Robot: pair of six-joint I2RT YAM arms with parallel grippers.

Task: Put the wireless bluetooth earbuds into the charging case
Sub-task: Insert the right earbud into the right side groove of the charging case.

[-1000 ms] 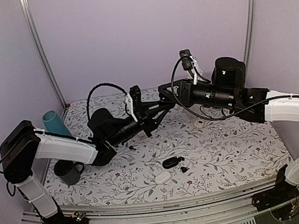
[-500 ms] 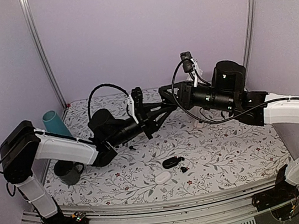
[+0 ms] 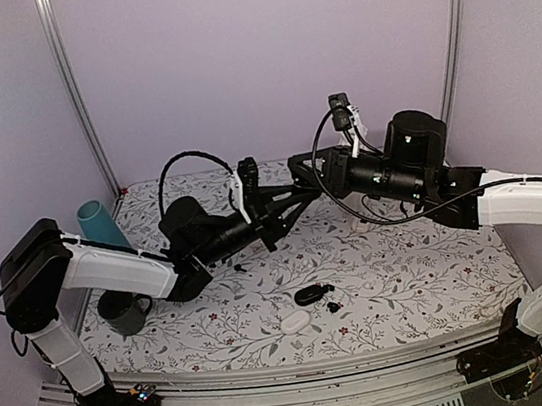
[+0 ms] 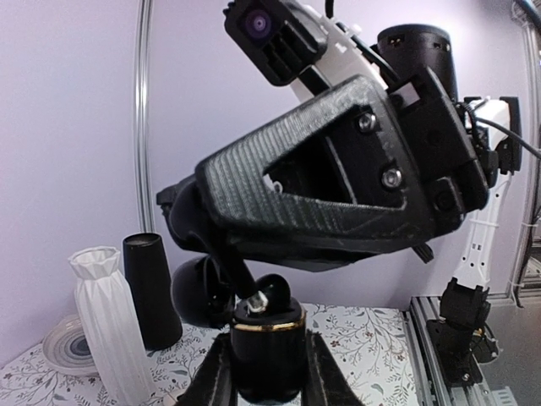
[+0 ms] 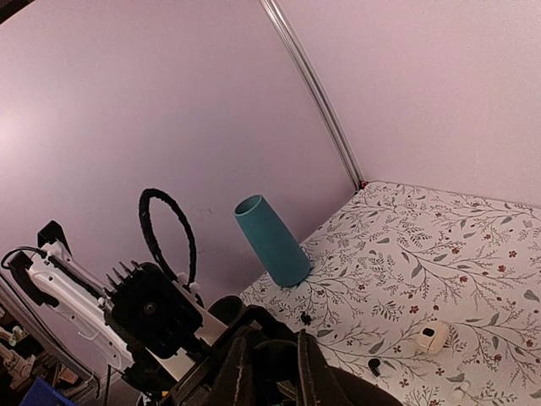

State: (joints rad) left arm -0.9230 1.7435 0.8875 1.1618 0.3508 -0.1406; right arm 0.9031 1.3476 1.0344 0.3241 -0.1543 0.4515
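Note:
Both arms meet in mid-air above the table's back half. My left gripper (image 4: 267, 342) (image 3: 296, 199) is shut on a black charging case (image 4: 269, 326) with a gold rim, held upright. A glossy black earbud (image 4: 275, 292) with a silvery tip rests at the case's top opening. My right gripper (image 3: 300, 181) reaches down onto it, and holds the earbud with its thin black stem pointing down at the case. In the right wrist view that gripper (image 5: 270, 340) is shut with a dark rounded thing between its pads. A second tiny black earbud (image 3: 239, 267) lies on the floral table.
An open black case (image 3: 310, 294) and a white case (image 3: 294, 322) lie near the table's front. A teal cup (image 3: 99, 225) and a dark mug (image 3: 122, 311) stand at the left. A white vase (image 4: 106, 321) and a black cup (image 4: 152, 288) stand at the right side.
The right arm has shifted very slightly. Both grips and the case are as before.

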